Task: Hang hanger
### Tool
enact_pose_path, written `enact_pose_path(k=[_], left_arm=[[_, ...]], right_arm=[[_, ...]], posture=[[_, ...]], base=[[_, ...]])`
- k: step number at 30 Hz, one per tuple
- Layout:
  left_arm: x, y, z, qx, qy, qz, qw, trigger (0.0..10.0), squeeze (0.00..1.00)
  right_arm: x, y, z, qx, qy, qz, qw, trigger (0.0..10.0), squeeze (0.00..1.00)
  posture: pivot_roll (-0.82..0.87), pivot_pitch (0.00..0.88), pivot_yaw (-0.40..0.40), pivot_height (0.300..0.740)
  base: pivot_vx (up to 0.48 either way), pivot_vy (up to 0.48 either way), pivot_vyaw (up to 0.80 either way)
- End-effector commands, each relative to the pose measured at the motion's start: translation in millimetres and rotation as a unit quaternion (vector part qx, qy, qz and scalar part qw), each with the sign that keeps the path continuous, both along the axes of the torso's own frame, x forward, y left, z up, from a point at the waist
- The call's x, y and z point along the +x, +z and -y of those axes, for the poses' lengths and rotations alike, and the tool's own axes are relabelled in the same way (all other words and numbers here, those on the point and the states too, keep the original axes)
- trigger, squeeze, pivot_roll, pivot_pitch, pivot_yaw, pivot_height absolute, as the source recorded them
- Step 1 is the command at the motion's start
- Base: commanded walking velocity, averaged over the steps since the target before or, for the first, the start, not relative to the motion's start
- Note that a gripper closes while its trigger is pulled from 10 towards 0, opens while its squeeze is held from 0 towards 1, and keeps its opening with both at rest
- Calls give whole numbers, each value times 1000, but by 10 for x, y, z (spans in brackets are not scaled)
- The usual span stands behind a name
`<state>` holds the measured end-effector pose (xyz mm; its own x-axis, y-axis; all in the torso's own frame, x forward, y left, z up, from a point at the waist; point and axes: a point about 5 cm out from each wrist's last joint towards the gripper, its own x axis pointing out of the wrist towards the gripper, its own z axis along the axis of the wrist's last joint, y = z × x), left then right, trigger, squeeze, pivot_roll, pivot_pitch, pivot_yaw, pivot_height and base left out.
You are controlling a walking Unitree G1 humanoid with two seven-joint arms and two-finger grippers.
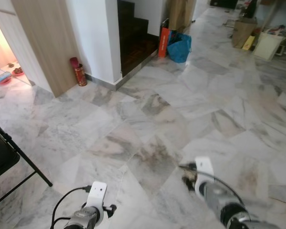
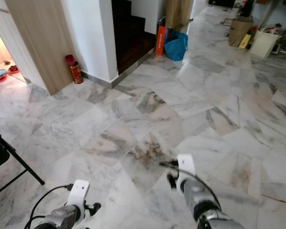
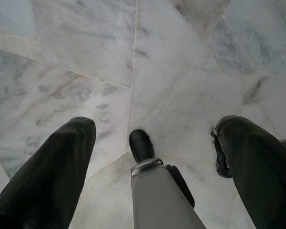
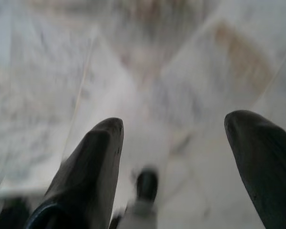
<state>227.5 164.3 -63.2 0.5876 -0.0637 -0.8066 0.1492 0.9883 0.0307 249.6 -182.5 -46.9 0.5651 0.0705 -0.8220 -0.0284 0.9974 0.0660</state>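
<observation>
Near the bottom edge of the head views, both arms hang low over the marble floor (image 1: 190, 109). Left pincer (image 3: 152, 143): fingers spread wide, nothing between them, floor tile below. Right pincer (image 4: 174, 143): likewise wide open and empty; wrist picture blurred.

Step in hand, as judged: transit or search. No hanger and no rail can be made out, so the task's thing cannot be placed. Next move calls for finding the hanger before any grasp; both pincers are free for it.

Surface: grey-veined white marble tiles, brownish staining on the tile between the arms.

Room: black folding chair (image 1: 5, 157) near left. Red cylinder (image 1: 78, 71) at the foot of a wooden panel (image 1: 45, 43), far left. Dark staircase (image 1: 133, 33) beyond; blue bag (image 1: 179, 47) beside it. Cardboard boxes (image 1: 243, 32) far right.
</observation>
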Motion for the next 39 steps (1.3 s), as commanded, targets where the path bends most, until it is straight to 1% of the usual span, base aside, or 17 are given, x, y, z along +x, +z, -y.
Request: enact_pose_path(k=[1, 8, 10, 11, 13, 15, 18, 19, 20, 21, 26, 29, 32, 36, 39], left_arm=[[-7, -5, -1, -1, 0, -1, 1000, 10000, 0], [21, 14, 3, 8, -11, 10, 1000, 10000, 0], [34, 22, 5, 19, -26, 12, 999, 10000, 0], [34, 22, 5, 19, -26, 12, 999, 10000, 0], [32, 20, 8, 22, -30, 11, 999, 10000, 0], [18, 11, 9, 23, -27, 9, 999, 10000, 0], [-9, -5, 9, 23, -25, 7, 999, 10000, 0], [-57, -34, 8, 23, -19, 4, 1000, 10000, 0], [-57, -34, 8, 23, -19, 4, 1000, 10000, 0], [-106, -62, 6, 21, -9, 4, 1000, 10000, 0], [-137, -78, 6, 21, -5, 4, 1000, 10000, 0], [-138, -78, 6, 22, -5, 5, 1000, 10000, 0], [-116, -65, 8, 23, 1, 11, 1000, 10000, 0], [-47, -23, 17, 23, -1, 26, 999, 10000, 0], [-31, -13, 20, 19, 2, 29, 999, 10000, 0]], right_arm=[[70, 54, 19, 1, -5, 13, 1000, 10000, 0], [70, 57, 53, -15, -5, 4, 1000, 10000, 0], [51, 47, 80, -33, -7, -17, 999, 10000, 0], [51, 47, 80, -33, -7, -17, 999, 10000, 0], [13, 27, 100, -44, -11, -48, 998, 10000, 0], [-8, 18, 114, -56, -1, -61, 997, 10000, 0], [-22, 5, 115, -56, -3, -55, 997, 10000, 0], [-27, -8, 98, -40, -5, -25, 999, 10000, 0], [-27, -8, 98, -40, -5, -25, 999, 10000, 0], [-55, -30, 79, -17, -13, -12, 1000, 10000, 0], [-73, -40, 83, -21, 8, -17, 1000, 10000, 0], [-72, -39, 89, -20, 0, -15, 1000, 10000, 0], [-60, -31, 106, -22, -21, -13, 999, 10000, 0], [-19, 1, 104, -25, 3, -18, 1000, 10000, 0], [-6, 11, 104, -27, 7, -18, 999, 10000, 0]], posture=[[-82, 0, -34, 740], [-71, 0, -46, 740], [-67, 0, -47, 740], [-67, 0, -47, 740], [-73, 0, -41, 740], [-70, 0, -40, 740], [-66, 0, -38, 740], [-61, 0, -45, 740], [-61, 0, -45, 740], [-61, 0, -45, 740], [-63, 0, -48, 740], [-66, 0, -48, 740], [-71, 0, -49, 740], [-65, 0, -58, 740], [-64, 0, -60, 740]], base=[[0, 0, 0], [0, 0, 0], [0, 0, 0], [0, 0, 0], [0, 0, 0], [0, 0, 0], [0, 0, 0], [0, 0, 0], [0, 0, 0], [0, 0, 0], [0, 0, 0], [0, 0, 0], [0, 0, 0], [0, 0, -583], [0, 0, -777]])
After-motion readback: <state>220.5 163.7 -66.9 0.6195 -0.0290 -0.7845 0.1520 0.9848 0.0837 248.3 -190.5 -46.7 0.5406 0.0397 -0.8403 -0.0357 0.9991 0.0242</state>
